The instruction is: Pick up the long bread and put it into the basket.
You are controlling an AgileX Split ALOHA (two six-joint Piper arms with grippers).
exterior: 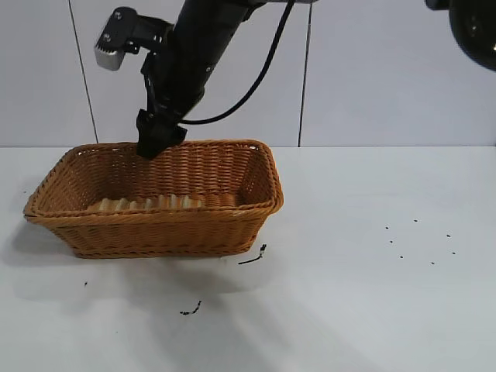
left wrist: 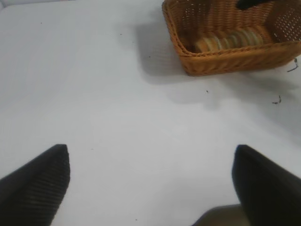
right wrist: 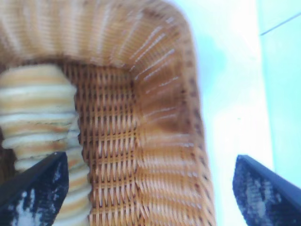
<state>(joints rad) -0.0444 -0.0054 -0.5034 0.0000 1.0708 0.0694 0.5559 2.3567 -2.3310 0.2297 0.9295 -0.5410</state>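
I counted 1 long bread [exterior: 147, 204], lying inside the 1 basket [exterior: 232, 232] on the worktop [exterior: 372, 294]. My right gripper [exterior: 159, 139] hung over the basket's back rim, jaws apart and empty. My left gripper [left wrist: 150, 183] sat open over bare worktop.

Exterior view: bright, even overhead light, white table [exterior: 372, 310] near washed out. The basket [exterior: 163, 232] casts a soft grey shadow on its left and in front — no hard edges. Focus sharp throughout.

Left wrist view: also bright, the basket [left wrist: 225, 63] slightly soft, shadow pooling beside and below it. Left gripper [left wrist: 150, 183] fingertips dark, blurred at the frame edge.

Right wrist view: heavy blur — wicker weave smeared, the long bread [right wrist: 40, 122] soft. Cyan-white glare on the table beyond the rim. Right gripper [right wrist: 150, 188] fingertips out of focus.
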